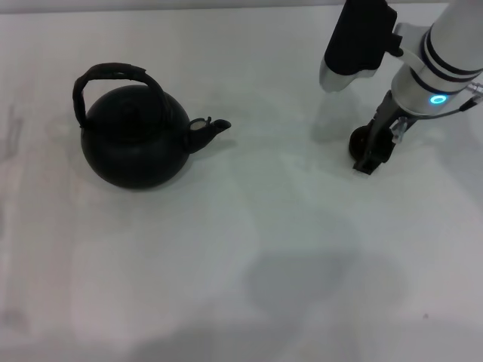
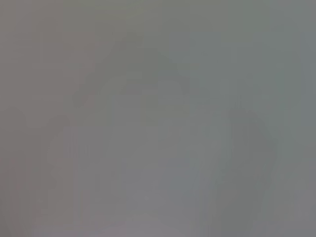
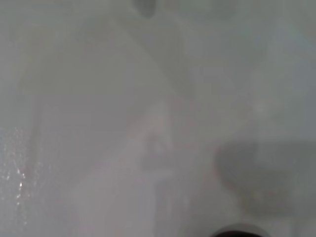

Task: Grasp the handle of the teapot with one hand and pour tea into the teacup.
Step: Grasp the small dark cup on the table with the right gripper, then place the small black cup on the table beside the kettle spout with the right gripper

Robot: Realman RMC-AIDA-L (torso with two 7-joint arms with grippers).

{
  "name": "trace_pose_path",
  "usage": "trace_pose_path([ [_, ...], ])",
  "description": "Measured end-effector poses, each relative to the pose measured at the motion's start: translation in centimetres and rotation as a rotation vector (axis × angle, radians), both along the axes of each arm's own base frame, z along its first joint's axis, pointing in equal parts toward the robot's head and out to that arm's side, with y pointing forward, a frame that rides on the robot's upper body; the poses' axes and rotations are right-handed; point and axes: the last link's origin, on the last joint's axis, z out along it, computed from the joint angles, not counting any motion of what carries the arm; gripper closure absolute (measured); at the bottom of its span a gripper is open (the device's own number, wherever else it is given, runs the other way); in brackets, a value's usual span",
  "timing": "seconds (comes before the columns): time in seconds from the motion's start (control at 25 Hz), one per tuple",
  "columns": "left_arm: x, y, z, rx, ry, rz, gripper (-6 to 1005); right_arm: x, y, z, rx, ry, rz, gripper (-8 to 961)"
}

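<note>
We are still before the grasp: our right pincer [image 1: 375, 151] sits at the teacup [image 1: 360, 141] on the counter [image 1: 287, 249], grip unreadable, so next a pincer must reach the handle [image 1: 112, 75] of the teapot [image 1: 136, 139], well apart leftward.

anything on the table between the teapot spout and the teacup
Nothing visible. The table is bare between the teapot spout and the teacup. The right gripper is down at the teacup's far side, not in between.
</note>
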Motion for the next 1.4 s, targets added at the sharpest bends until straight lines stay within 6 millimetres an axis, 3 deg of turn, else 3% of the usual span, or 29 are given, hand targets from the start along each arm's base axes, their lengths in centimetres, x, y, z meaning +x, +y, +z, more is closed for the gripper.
trace_pose_path([
  [0.4, 0.0, 0.0, 0.0, 0.002, 0.0, -0.002, 213, -2.3, 0.5, -0.2, -0.013, 0.017, 0.04, 218],
  [0.68, 0.4, 0.5, -0.1, 0.002, -0.005, -0.012, 213, -6.9, 0.0, -3.3, -0.123, 0.005, 0.17, 229],
  [0.84, 0.5, 0.5, -0.1, 0.007, -0.01, -0.009, 213, -8.3, -0.5, -5.0, -0.165, 0.0, 0.229, 229],
  [1.4, 0.7, 0.8, -0.2, 0.006, -0.014, -0.016, 212, -7.7, -2.0, -6.6, -0.219, 0.0, 0.214, 230],
])
